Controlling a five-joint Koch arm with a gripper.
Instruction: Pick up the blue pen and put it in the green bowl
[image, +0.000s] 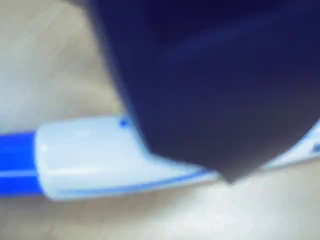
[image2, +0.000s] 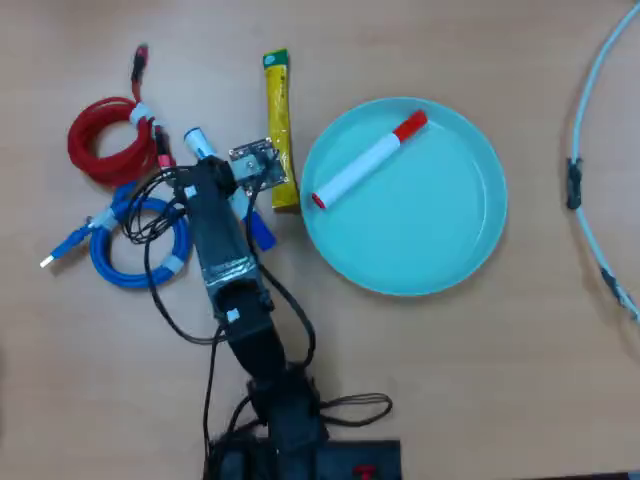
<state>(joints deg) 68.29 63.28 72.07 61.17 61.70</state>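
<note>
The blue pen (image: 90, 155) lies flat on the wooden table, with a white barrel, blue printing and a blue cap at the left edge of the wrist view. One dark blue jaw of my gripper (image: 220, 170) hangs right over its barrel and hides the middle; the other jaw is not visible. In the overhead view the pen's white end (image2: 195, 140) sticks out beyond the gripper (image2: 235, 195) and its blue end shows at the lower right. The green bowl (image2: 430, 220) sits to the right of the arm.
A white marker with a red cap (image2: 368, 160) lies in the bowl. A yellow stick sachet (image2: 279, 120) lies between gripper and bowl. A red cable coil (image2: 105, 140) and a blue cable coil (image2: 140, 245) lie left. A white cable (image2: 590, 150) curves at the right edge.
</note>
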